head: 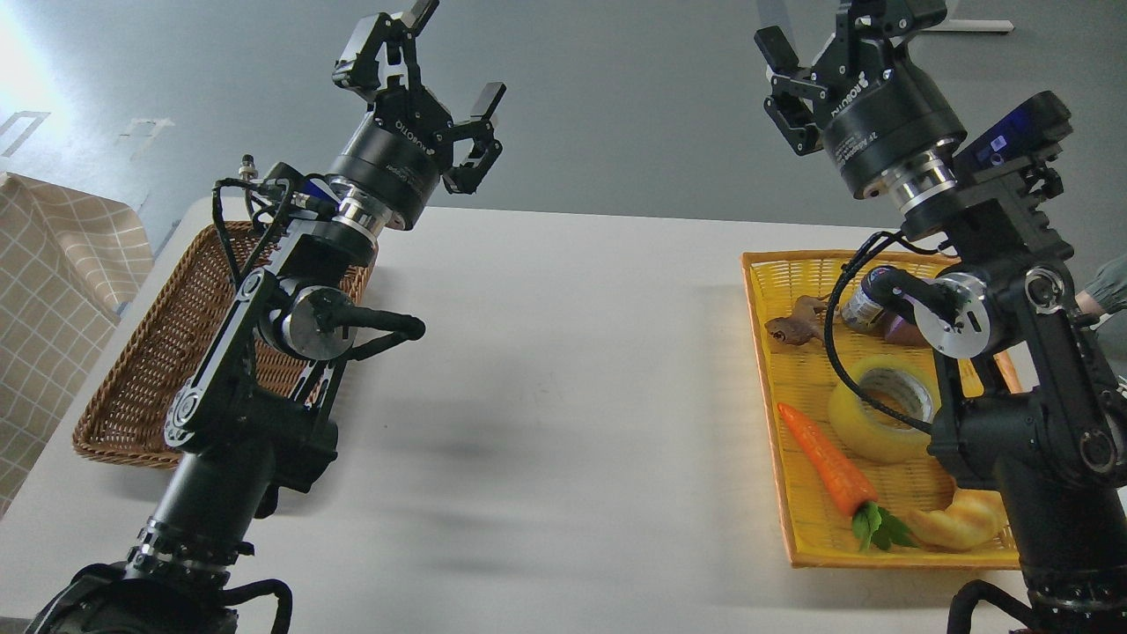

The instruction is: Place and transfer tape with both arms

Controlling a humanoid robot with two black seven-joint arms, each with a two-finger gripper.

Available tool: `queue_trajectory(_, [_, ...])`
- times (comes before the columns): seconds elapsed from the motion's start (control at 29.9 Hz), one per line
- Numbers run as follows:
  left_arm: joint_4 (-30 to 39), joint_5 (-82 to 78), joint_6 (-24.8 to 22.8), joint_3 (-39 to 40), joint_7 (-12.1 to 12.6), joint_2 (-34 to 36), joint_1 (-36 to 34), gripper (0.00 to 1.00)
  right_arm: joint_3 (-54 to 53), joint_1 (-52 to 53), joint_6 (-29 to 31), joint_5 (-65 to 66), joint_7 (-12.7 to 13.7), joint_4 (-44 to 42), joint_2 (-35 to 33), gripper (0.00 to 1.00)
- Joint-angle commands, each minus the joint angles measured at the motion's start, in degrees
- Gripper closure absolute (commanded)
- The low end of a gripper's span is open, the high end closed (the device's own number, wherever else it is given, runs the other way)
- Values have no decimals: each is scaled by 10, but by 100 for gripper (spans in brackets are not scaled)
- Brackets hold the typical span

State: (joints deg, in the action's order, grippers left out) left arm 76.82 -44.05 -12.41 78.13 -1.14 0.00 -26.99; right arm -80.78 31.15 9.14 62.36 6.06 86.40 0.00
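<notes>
The tape (867, 427), a yellow roll with a grey-white core, lies flat in the yellow basket (759, 352) on the right of the table, partly behind my right arm and its cable. My right gripper (841, 22) is open and empty, raised high above the far end of that basket, with its upper finger partly cut off by the frame's top. My left gripper (458, 53) is open and empty, raised high above the far end of the brown wicker basket (132, 387) on the left.
The yellow basket also holds a carrot (828, 462), a croissant (960, 521), a small brown item (791, 328) and a can (861, 310). A white table (563, 396) lies between the baskets. A checked cloth (53, 291) is at the far left.
</notes>
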Motion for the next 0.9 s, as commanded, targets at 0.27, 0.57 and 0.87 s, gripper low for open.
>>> queue_trajectory(0.27, [1,-1,5,-1,0,0,-1,2,0,1,0,0,0,2,0,0])
queue_trajectory(0.57, [1,-2,5,-1,0,0,-1,2,1,0,0,0,0,2,0,0])
queue_trajectory(0.87, [1,-1,10,0,-1,0,0,2,2,1,-3,0,0,11,0,0])
